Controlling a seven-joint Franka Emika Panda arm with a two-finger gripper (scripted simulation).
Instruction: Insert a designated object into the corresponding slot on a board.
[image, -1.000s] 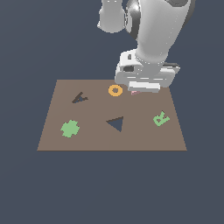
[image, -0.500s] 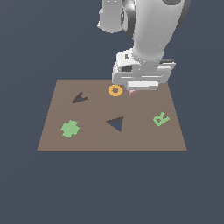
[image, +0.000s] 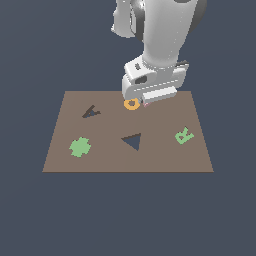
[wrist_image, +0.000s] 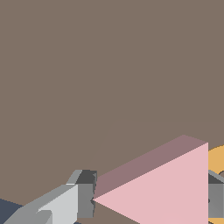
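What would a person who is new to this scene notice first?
First the big white arm, bent low over the far edge of the brown board. In the wrist view, the pink triangle sits between the claw fingers, beside the orange ring. Nearer the front, the dark triangular slot lies empty.

Your arm reaches down near-vertical, wrist low; your pincer (wrist_image: 146, 201) has its fingers (wrist_image: 85, 194) clamped together on something.

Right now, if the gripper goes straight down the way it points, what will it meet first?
Probably the pink triangle, which sits between the fingers of the gripper. Below it lies the bare board. The orange ring is just beside it, though depth is unclear.
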